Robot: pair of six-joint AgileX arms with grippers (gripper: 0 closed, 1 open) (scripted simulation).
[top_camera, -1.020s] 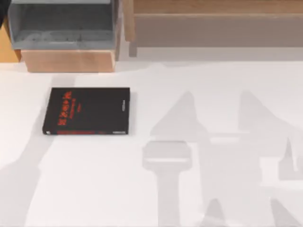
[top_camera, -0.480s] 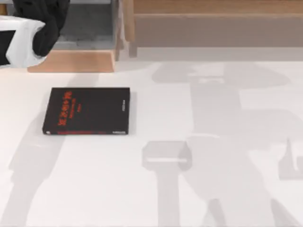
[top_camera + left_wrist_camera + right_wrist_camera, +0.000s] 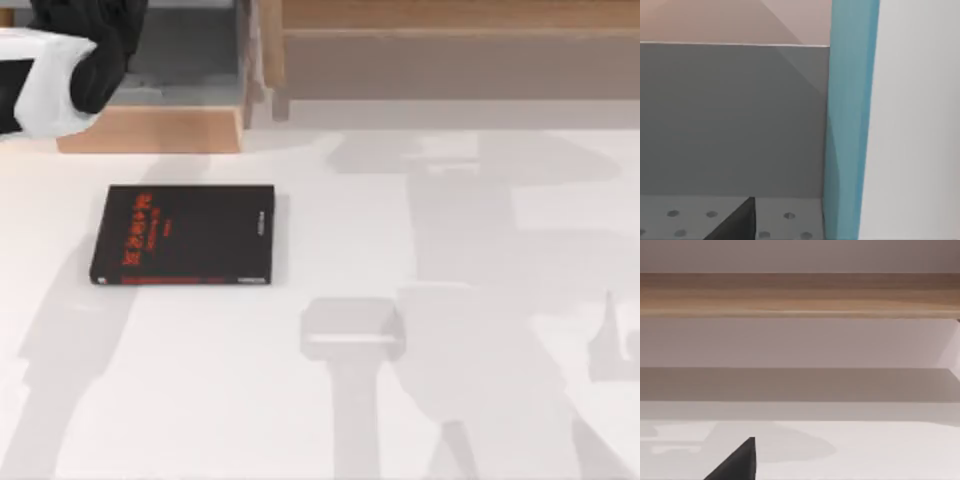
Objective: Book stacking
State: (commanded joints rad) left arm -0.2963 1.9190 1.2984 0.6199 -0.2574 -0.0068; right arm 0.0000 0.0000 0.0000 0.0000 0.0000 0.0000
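A black book (image 3: 182, 234) with red lettering lies flat on the white surface (image 3: 420, 300), toward its left side, its cover up and nothing touching it. Behind the book, at the surface's far edge, stands a grey open bin (image 3: 190, 55) set on a wooden block (image 3: 150, 130); to the right of the book's far corner a long wooden shelf (image 3: 450, 40) runs along the back of the surface. The AgileX left arm (image 3: 50, 70), white and black, hangs over the grey bin, well behind the black book and just left of it. In the left wrist view, a light blue book (image 3: 847, 125) stands upright on edge against the bin's grey wall (image 3: 730, 120), resting on a dotted floor, well apart from the black book. The state of the left jaws cannot be told. The right wrist view looks across the bare surface at the wooden shelf (image 3: 800, 292); the state of the right jaws cannot be told either.
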